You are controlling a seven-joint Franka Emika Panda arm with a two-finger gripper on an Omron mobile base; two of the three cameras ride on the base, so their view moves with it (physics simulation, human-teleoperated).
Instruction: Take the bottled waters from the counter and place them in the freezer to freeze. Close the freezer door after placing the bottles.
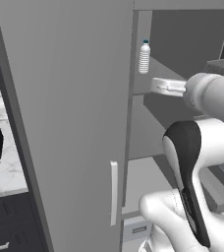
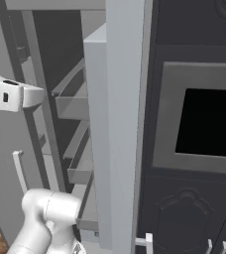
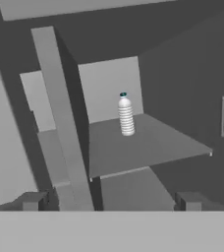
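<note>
The gripper [image 3: 111, 202] is nearest, its fingertips [image 3: 33, 201] spread wide and holding nothing. Beyond it, inside the open freezer [image 3: 182, 74], a clear ribbed bottle [image 3: 126, 115] stands upright on a grey shelf [image 3: 148, 145].

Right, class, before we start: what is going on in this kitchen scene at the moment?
A white robot arm is working at the freezer. One ribbed bottle with a dark teal cap stands upright on a grey inner shelf. The claw is open and empty, facing the bottle from a short way off. The compartment is open, so the door is not yet shut.
</note>
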